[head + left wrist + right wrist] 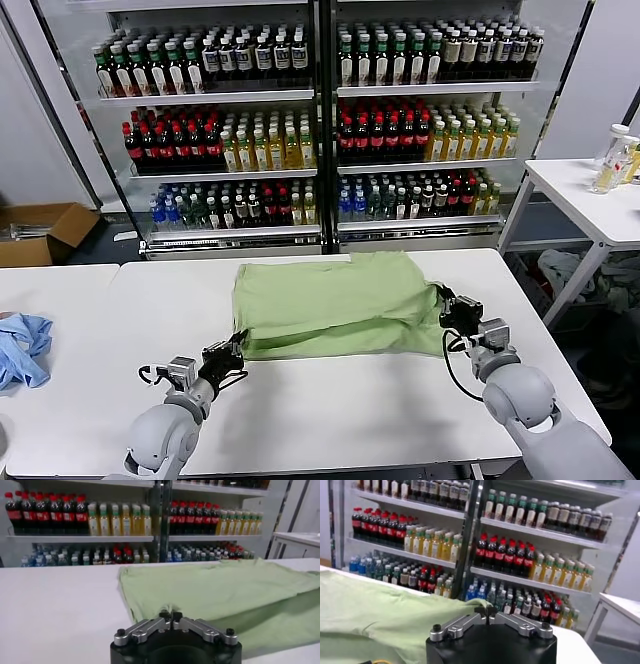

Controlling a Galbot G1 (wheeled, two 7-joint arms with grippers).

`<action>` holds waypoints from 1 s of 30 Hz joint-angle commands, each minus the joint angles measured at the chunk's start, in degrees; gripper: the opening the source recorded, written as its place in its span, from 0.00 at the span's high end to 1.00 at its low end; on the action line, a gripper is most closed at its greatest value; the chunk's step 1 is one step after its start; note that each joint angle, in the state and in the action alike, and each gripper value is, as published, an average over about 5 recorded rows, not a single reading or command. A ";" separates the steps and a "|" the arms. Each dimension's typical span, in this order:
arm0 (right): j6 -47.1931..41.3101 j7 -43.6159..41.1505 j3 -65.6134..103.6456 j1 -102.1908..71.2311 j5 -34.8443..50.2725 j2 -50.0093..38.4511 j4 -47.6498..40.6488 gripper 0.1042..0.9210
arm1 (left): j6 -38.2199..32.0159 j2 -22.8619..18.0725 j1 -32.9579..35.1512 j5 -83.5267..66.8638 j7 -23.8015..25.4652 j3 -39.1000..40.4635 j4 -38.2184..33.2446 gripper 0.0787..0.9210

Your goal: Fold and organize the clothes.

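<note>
Both tools sit low in frame: our left tool (236, 350) pinches shut on the shirt (335, 300)'s lower-left corner, our right tool (446, 300) on its right edge, centre counter (330, 410).

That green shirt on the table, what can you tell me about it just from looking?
The green shirt is pale, soft-looking cloth like cotton, lying flat and partly folded into a rough rectangle on the white table, its plain side up; no collar or buttons show. The left gripper pinches its near left corner with fingers closed, and the right gripper is closed at its right edge. Behind it stand shelves of bottles.
</note>
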 commanded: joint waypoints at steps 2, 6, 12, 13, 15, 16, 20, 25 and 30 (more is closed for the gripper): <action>-0.76 -0.76 -2.41 2.19 -2.94 0.44 -2.25 0.80 | 0.06 -0.56 -0.94 0.56 -0.39 0.15 0.97 0.97; -0.73 -0.53 -1.56 0.59 -2.76 0.99 -1.90 0.66 | -0.40 -1.02 -0.10 0.74 -1.07 -0.49 0.18 0.84; -1.98 0.60 0.79 -4.31 -1.87 1.16 1.02 0.45 | -0.94 -2.58 3.42 0.80 -1.79 -1.90 -2.16 0.64; -2.50 0.91 1.41 -5.60 -1.13 1.21 1.94 0.41 | -0.98 -2.84 4.06 0.86 -1.89 -2.03 -2.52 0.61; -3.61 1.54 2.57 -7.92 0.56 1.42 3.59 0.35 | -0.98 -3.16 4.97 1.02 -2.14 -2.14 -2.86 0.53; -4.18 1.88 3.11 -9.15 1.38 1.55 4.32 0.30 | -0.97 -3.27 5.30 1.14 -2.30 -2.16 -2.89 0.50; -6.02 3.11 4.44 -11.88 3.82 2.06 4.80 0.17 | -0.62 -3.27 5.36 1.69 -3.08 -2.07 -1.95 0.37; -9.72 5.08 4.94 -11.77 8.92 2.97 2.81 0.12 | 0.24 -3.05 4.15 1.60 -3.94 -1.72 -0.19 0.20; -12.10 6.09 4.73 -10.81 12.97 3.51 1.42 0.16 | 0.49 -2.84 2.98 1.09 -3.97 -1.37 0.90 0.15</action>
